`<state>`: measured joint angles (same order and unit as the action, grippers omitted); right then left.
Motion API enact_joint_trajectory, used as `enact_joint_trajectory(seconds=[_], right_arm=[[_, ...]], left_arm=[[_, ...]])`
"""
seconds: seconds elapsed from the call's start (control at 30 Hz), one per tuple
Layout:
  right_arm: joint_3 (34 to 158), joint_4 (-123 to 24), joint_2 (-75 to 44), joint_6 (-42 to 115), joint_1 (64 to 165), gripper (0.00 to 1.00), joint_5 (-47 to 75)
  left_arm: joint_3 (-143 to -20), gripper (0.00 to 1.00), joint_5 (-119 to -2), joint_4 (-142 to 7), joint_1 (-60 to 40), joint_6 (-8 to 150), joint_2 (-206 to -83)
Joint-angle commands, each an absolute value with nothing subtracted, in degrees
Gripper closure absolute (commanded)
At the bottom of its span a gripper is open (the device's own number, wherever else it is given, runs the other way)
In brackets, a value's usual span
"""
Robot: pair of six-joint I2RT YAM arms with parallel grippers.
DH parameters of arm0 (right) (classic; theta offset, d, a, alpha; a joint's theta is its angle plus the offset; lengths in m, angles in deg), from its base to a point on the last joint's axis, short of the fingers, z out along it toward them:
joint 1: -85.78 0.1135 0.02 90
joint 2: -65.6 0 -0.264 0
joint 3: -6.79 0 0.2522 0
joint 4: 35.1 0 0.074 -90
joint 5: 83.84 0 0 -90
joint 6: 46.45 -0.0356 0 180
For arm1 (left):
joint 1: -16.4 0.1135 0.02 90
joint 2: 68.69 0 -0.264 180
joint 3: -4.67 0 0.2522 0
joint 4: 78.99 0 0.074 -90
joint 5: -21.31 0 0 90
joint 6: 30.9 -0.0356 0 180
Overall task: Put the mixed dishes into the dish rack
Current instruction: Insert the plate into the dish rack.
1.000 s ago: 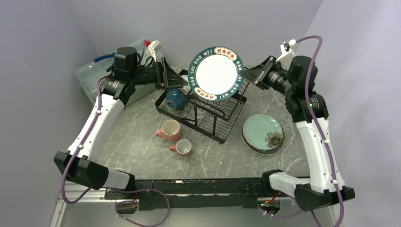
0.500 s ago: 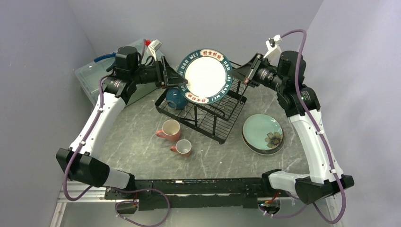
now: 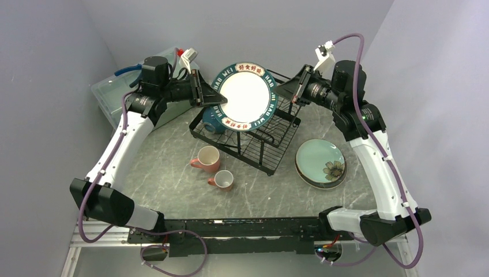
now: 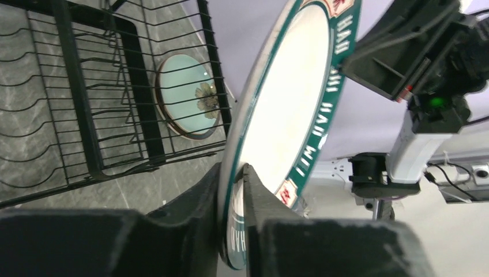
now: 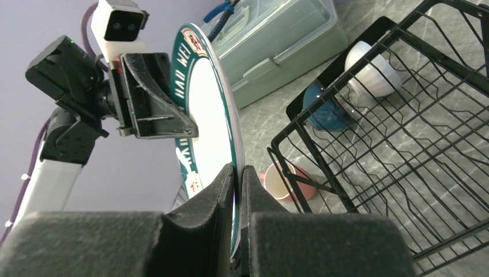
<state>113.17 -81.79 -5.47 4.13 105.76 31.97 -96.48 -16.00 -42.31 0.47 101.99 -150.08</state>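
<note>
Grip check: left fingers are closed on the rim of the white plate with teal lettering, reaching in across the teal band to the white centre. Right fingers pinch the opposite rim narrowly, also fully clamped. The plate hangs on edge between the two arms, over the rear of the dish rack. It appears clear of the wires, though the top view cannot confirm this. Main risk, as judged: two arms share one rigid, glazed disc through two pinches. Any mismatch in their travel would twist the plate and lever it out of one pair of fingers. If one side releases before the rim is seated, the plate would pivot on the remaining pinch and likely slip. A blue bowl and a white bowl sit in the rack's rear-left section, just beside the plate's lower edge, so a drop or a low swing could strike them. Second risk: the plate is tilted relative to the upright dividers. If lowered like this, its rim could land on top of a wire instead of between two, then skate sideways or nudge the light rack across the table. Two pink mugs stand just in front of the rack and the pale green floral plate lies to its right. Both are within reach of a plate that falls and rolls.
</note>
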Motion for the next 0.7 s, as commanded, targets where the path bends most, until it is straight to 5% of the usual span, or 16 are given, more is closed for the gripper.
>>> enact_joint_trajectory(seconds=[0.0,0.03,0.23,0.43,0.67], right_arm=[[115.71,-77.22,-4.76,4.49,105.89,1.0,31.64],[115.55,-77.32,-4.77,4.72,105.85,1.0,31.57],[114.5,-77.83,-4.48,5.68,105.89,0.98,32.07],[112.9,-78.11,-3.71,7.33,105.9,0.67,33.46],[110.55,-78.05,-4.29,7.6,105.86,0.58,34.79]], left_arm=[[-96.27,0.92,-14.24,-45.39,0.97,102.24,-149.77],[-96.01,1.0,-14.05,-45.8,1.01,102.54,-149.74],[-94.02,1.0,-12.38,-49.78,1.4,105.3,-149.2],[-92.15,1.0,-10.6,-55.04,2.45,109.21,-148.36],[-90.77,1.0,-9.27,-59.51,2.86,112.2,-147.67]])
